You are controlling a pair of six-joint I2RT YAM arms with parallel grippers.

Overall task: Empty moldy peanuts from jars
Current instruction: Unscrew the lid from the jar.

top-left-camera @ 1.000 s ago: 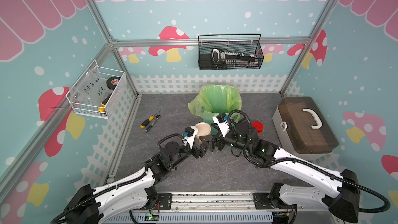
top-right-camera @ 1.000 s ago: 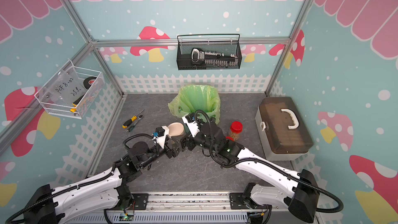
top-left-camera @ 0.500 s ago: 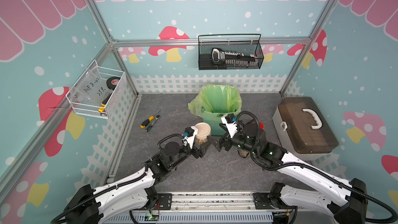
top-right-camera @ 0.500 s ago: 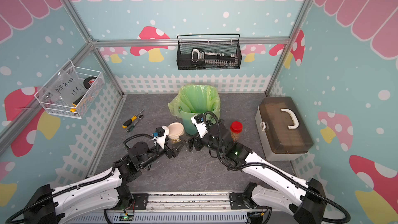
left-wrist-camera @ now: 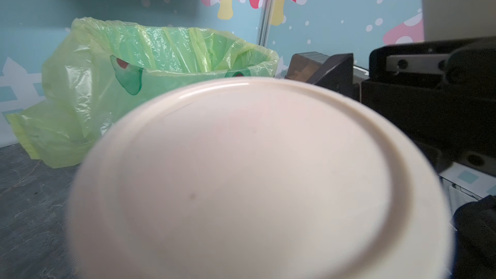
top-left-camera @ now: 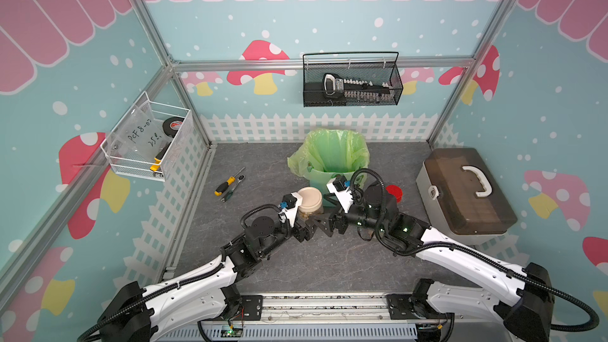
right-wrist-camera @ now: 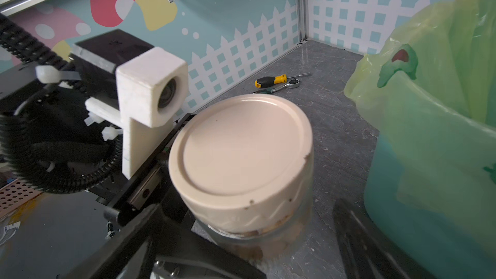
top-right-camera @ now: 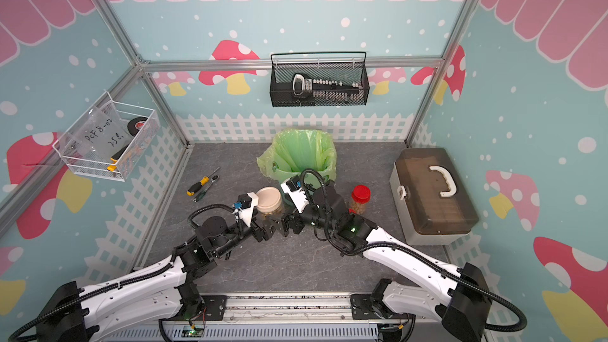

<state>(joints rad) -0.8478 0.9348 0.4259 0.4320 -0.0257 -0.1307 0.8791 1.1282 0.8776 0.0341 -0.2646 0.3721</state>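
Left of centre above the grey table, the left gripper appears to pinch the clear body of the beige-lidded jar under its lid. Its fingers are mostly hidden, so this is a judgement from how squarely the jar sits before the left wrist camera. The jar is held in the air above mid-table, just on the near side of the green-bagged bin. Moldy peanuts show dimly through its glass. Just to its right, the right gripper hangs empty with its jaws spread wide on either side of the jar, touching nothing that I can see. The step in hand looks like unscrewing. To do it well, the right jaws should close across the middle of the lid's side wall, not on the glass. They should then twist about the jar's own axis while the left grip holds firm, keeping the jar level so nothing spills short of the bin. The jar is upright, its long axis vertical and its lid facing up. Further right a red-lidded jar waits, also upright.
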